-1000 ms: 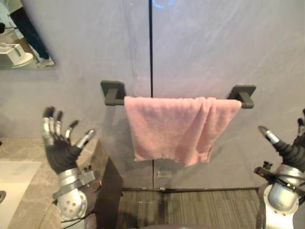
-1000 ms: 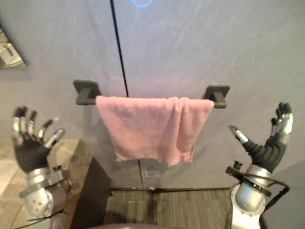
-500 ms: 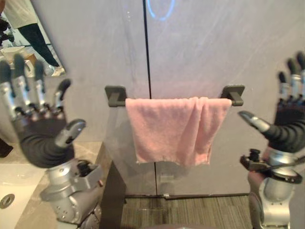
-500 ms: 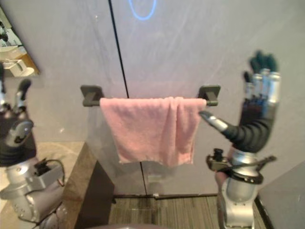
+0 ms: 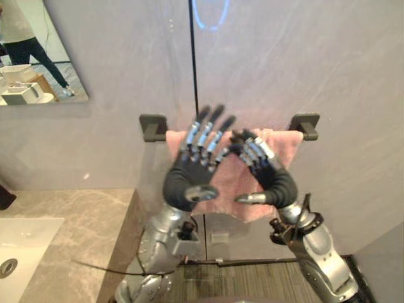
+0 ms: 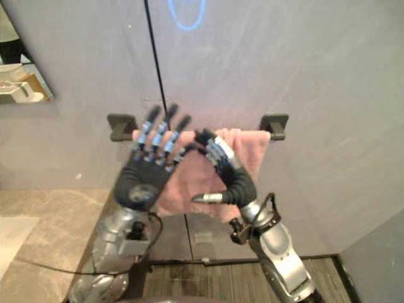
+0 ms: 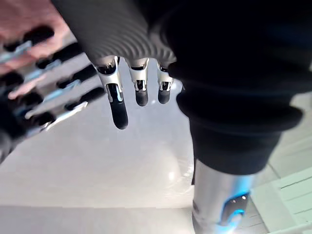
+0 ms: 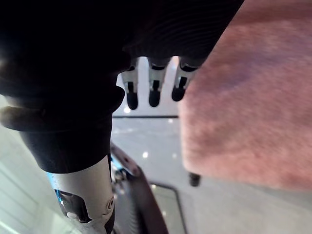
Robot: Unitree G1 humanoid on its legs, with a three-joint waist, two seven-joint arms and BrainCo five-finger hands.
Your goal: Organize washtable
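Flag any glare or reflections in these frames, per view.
Left eye view: blue ring of glare on the glossy wall; mirror reflects a person. Right eye view: same ring. Right wrist view: bright specks on the wall beside the pink towel. Left wrist view: soft sheen on the wall.

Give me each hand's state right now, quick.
Left hand: open, fingers spread, holding nothing.
Right hand: fingers half-curled, holding nothing.
The pink towel hangs behind both.
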